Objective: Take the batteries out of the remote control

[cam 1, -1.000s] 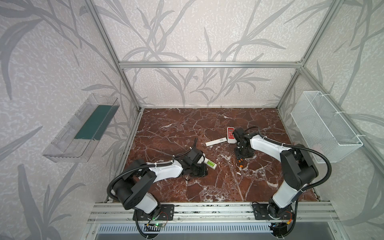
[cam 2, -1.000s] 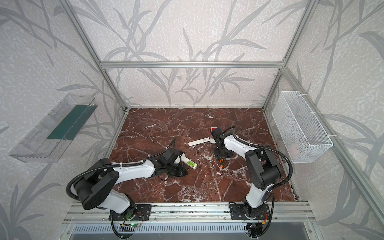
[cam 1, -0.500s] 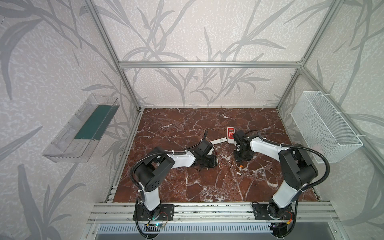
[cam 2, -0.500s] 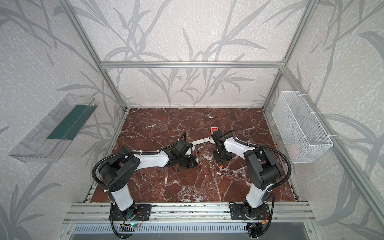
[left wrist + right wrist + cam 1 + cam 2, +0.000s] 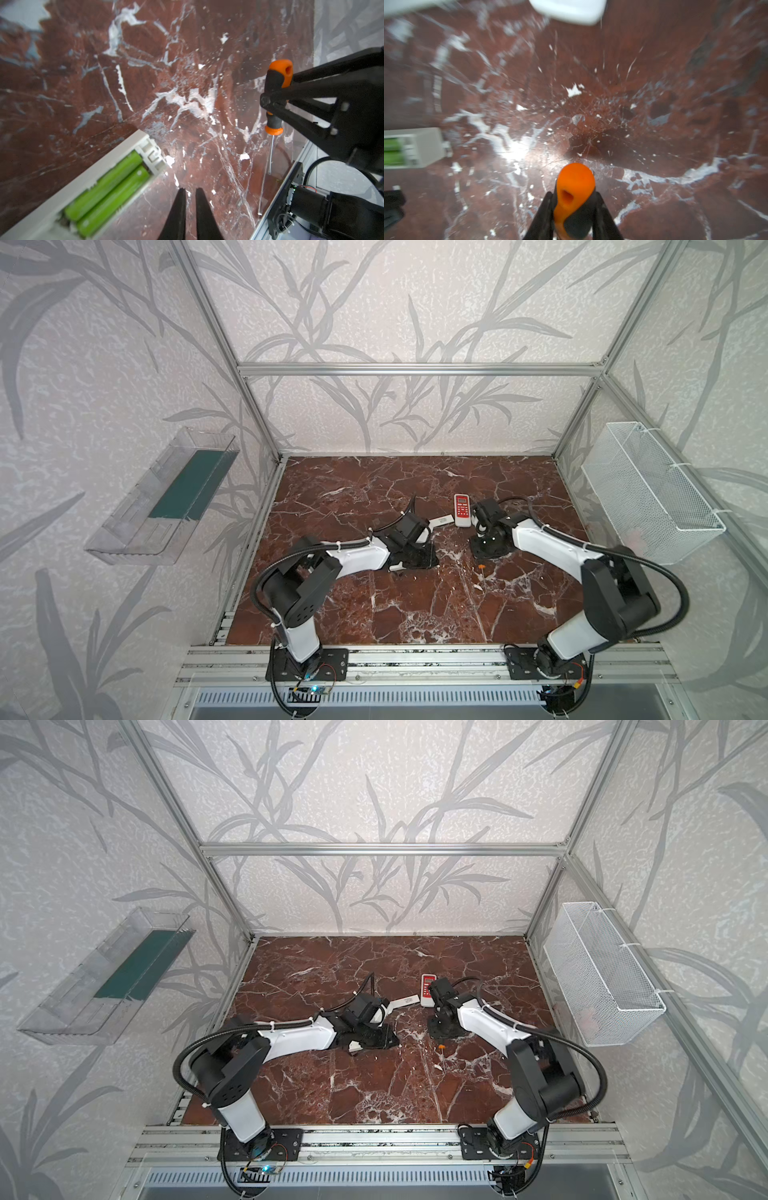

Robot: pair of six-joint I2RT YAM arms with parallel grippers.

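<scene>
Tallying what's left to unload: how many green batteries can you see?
2: one battery and its twin beside it, both in the open bay of the white remote. More may be hidden in the red remote.

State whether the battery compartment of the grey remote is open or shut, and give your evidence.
Open: in the left wrist view the remote has no cover over its bay, and two green batteries lie exposed inside.

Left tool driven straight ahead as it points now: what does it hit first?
Probably bare marble tabletop: the left tool points just past the end of the open remote, batteries to one side, screwdriver well off to the other. Depth is unclear.
</scene>
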